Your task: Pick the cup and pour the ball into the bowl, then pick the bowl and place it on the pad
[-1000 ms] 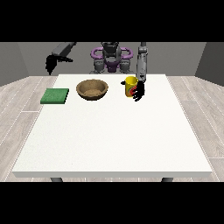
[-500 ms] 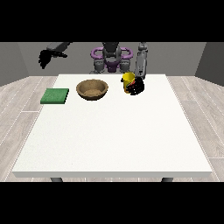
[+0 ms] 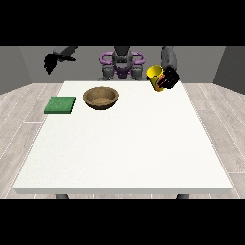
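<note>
**Cup lifted and tipped, bowl waiting to its left**

The hand at the view's right (image 3: pixel 169 79) has its fingers wrapped round the yellow cup (image 3: pixel 155 76), which is raised above the far right part of the white table (image 3: pixel 124 143). The cup is tilted with its open mouth turned toward the left and toward the camera, which fits a carry that is already leaning toward a pour. The ball cannot be made out; it is presumably inside the cup, hidden by the rim.

The wooden bowl (image 3: pixel 101 97) sits upright on the table, to the left of the cup and a little nearer the camera, well apart from it. Its mouth faces up, so it is ready to catch whatever is tipped in, but the cup is not over it yet. By my reading the pour has not begun, and the cup needs to travel leftward first, or the ball may land on the table.

The green pad (image 3: pixel 60 105) lies flat near the table's left edge, just left of the bowl, a short move for the later placing step.

The hand at the view's left (image 3: pixel 53 61) hangs above and beyond the table's far left corner, holding nothing, clear of the work; whether its fingers are spread or curled I cannot tell.
</note>
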